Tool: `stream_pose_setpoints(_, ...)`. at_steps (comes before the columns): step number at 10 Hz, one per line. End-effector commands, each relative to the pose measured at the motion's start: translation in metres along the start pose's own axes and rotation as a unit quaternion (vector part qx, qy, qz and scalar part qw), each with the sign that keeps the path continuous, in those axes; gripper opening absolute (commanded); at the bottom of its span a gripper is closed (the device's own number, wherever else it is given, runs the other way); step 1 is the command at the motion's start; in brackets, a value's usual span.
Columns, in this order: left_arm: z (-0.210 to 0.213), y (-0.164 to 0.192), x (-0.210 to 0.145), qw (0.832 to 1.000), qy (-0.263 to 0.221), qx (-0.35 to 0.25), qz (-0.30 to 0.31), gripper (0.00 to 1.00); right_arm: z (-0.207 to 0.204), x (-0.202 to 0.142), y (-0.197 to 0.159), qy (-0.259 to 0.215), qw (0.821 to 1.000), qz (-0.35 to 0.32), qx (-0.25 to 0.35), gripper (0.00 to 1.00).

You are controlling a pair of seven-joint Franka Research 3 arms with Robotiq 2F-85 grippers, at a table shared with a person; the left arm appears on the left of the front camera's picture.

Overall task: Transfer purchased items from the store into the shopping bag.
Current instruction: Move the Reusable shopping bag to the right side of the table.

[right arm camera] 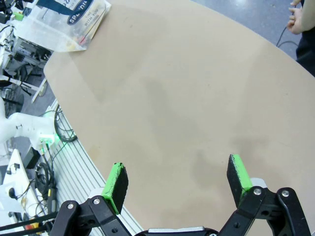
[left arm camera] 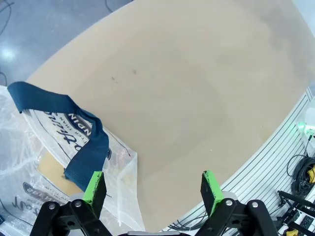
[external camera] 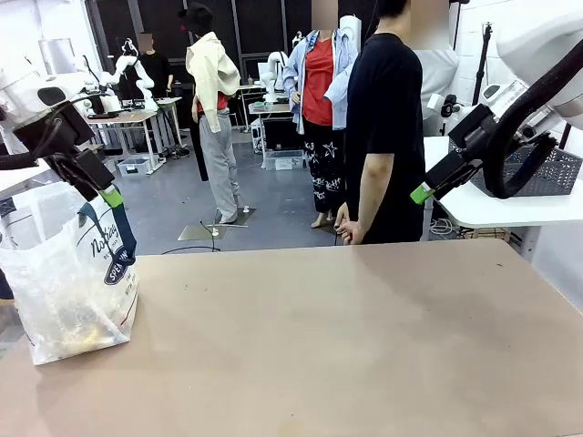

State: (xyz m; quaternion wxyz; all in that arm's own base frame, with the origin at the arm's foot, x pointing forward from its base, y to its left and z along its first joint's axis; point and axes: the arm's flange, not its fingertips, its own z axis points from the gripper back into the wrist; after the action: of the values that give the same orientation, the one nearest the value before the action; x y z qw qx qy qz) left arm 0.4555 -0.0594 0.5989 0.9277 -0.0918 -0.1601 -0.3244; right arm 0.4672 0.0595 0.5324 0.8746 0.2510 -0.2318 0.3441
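The table (external camera: 346,337) spreads wide and bare, and the shopping bag (external camera: 73,282) slumps at its left end. Off the table to the right, well apart from the bag, the store (external camera: 547,173) sits on a side counter (external camera: 492,211). The left gripper (left arm camera: 153,189) hovers just above the bag, jaws wide and holding nothing; the right gripper (right arm camera: 177,177), equally wide and unladen, hangs nearer the store. Inside the bag, the left wrist view alone reveals a flat brown packet (left arm camera: 51,169).
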Motion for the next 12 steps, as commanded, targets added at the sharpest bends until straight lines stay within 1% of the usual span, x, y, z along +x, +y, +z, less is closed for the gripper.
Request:
stream_pose_setpoints(1,0.008,-0.003,0.002,0.995,-0.072,-0.055,-0.04,1.0,-0.001,0.002,0.0,-0.004,1.0,-0.001,0.003,1.0)
stream_pose_setpoints(2,0.007,-0.009,0.007,0.99,-0.101,-0.077,-0.063,1.0,-0.001,0.002,0.0,-0.004,1.0,-0.001,0.003,1.0)
stream_pose_setpoints(4,0.001,-0.017,0.014,0.979,-0.137,-0.12,-0.088,1.0,-0.001,0.002,0.0,-0.004,1.0,-0.001,0.003,1.0)
stream_pose_setpoints(5,-0.006,-0.02,0.014,0.976,-0.154,-0.109,-0.108,1.0,-0.001,0.002,0.0,-0.004,1.0,-0.001,0.003,1.0)
stream_pose_setpoints(7,-0.021,-0.025,0.008,0.964,-0.213,-0.069,-0.14,1.0,-0.001,0.002,0.0,-0.004,1.0,-0.001,0.003,1.0)
stream_pose_setpoints(8,-0.025,-0.031,0.002,0.956,-0.223,-0.072,-0.176,1.0,-0.001,0.002,0.0,-0.004,1.0,-0.001,0.003,1.0)
stream_pose_setpoints(9,-0.029,-0.034,-0.001,0.955,-0.218,-0.076,-0.185,1.0,-0.001,0.002,0.0,-0.004,1.0,-0.001,0.003,1.0)
stream_pose_setpoints(11,-0.035,-0.034,-0.001,0.957,-0.216,-0.092,-0.173,1.0,-0.001,0.002,0.0,-0.004,1.0,-0.001,0.003,1.0)
stream_pose_setpoints(12,-0.034,-0.034,0.0,0.961,-0.199,-0.092,-0.169,1.0,-0.001,0.002,0.0,-0.004,1.0,-0.001,0.003,1.0)
